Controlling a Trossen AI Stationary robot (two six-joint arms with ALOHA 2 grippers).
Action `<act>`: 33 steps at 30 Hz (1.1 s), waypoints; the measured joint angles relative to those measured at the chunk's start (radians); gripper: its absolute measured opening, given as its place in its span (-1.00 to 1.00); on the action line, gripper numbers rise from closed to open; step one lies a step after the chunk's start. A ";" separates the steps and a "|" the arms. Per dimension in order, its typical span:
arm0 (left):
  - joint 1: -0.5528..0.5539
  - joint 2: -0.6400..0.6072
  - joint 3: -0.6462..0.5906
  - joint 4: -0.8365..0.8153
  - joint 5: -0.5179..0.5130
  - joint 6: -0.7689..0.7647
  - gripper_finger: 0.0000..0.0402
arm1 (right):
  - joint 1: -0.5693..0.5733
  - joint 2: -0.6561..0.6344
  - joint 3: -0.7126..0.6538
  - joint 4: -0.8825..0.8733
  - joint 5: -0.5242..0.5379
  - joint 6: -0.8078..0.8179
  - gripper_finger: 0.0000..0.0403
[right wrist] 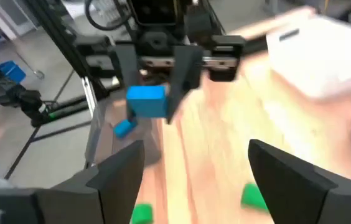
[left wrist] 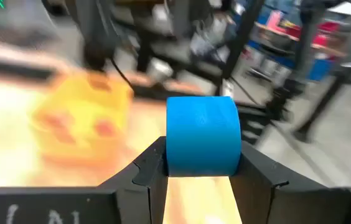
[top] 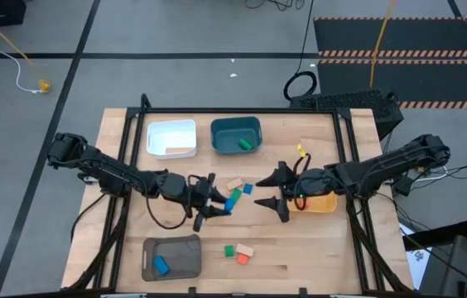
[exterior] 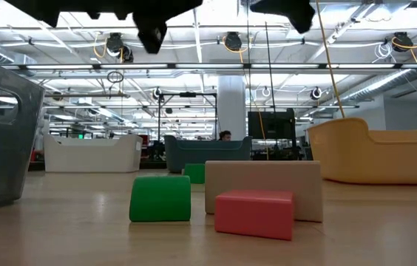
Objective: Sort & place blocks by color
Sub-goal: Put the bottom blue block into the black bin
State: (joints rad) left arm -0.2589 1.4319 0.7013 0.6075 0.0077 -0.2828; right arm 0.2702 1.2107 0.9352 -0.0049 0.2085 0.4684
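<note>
Blocks lie scattered mid-table, and I've got one blue block (left wrist: pixel 201 137) pinched between the left gripper's (top: pixel 214 201) fingers, held above the wood near the table's centre. My right gripper (top: pixel 276 192) sits opposite with its fingers spread wide and nothing between them, just beside the yellow bin (top: pixel 323 202). Green (exterior: pixel 160 198), red (exterior: pixel 253 213) and tan (exterior: pixel 264 182) blocks rest together near the front edge, and another blue block (top: pixel 161 265) lies in the grey bin (top: pixel 185 261).

Robotics lab, ceiling strip lights (exterior: pixel 194 66), workstations
</note>
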 joint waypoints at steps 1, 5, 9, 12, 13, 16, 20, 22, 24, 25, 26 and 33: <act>-0.001 0.000 0.000 -0.030 0.029 -0.051 -0.33 | 0.004 -0.005 0.000 -0.021 0.000 0.020 0.36; -0.012 0.000 0.000 -0.180 0.136 -0.250 -0.31 | 0.021 -0.008 0.000 -0.070 -0.001 0.070 0.34; -0.048 -0.006 0.000 -0.276 0.271 -0.441 -0.30 | 0.031 -0.008 0.000 -0.095 -0.001 0.095 0.34; -0.096 -0.006 0.000 -0.307 0.341 -0.556 -0.30 | 0.034 -0.008 0.000 -0.108 -0.001 0.096 0.34; -0.114 -0.006 0.000 -0.307 0.364 -0.589 -0.30 | 0.035 -0.008 0.000 -0.110 -0.001 0.096 0.34; -0.156 -0.006 0.000 -0.337 0.453 -0.681 -0.30 | 0.036 -0.008 0.000 -0.119 -0.001 0.096 0.34; -0.185 -0.006 0.000 -0.403 0.559 -0.836 -0.29 | 0.036 -0.008 0.000 -0.143 -0.001 0.097 0.34; -0.207 -0.006 0.000 -0.455 0.602 -0.910 -0.29 | 0.036 -0.008 0.000 -0.151 -0.001 0.097 0.34; -0.231 -0.006 0.000 -0.505 0.625 -0.967 -0.29 | 0.036 -0.008 0.000 -0.153 -0.001 0.097 0.34; -0.244 -0.006 0.000 -0.535 0.629 -0.992 -0.29 | 0.036 -0.008 0.000 -0.153 -0.001 0.096 0.34; -0.256 -0.006 0.000 -0.567 0.630 -1.013 -0.29 | 0.036 -0.008 0.000 -0.156 -0.001 0.095 0.34; -0.305 -0.006 0.000 -0.861 0.598 -1.089 -0.29 | 0.036 -0.008 0.000 -0.167 -0.001 0.085 0.34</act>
State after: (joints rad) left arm -0.5638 1.4254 0.7013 -0.2537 0.6060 -1.3718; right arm 0.3058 1.2022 0.9352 -0.1715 0.2077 0.5533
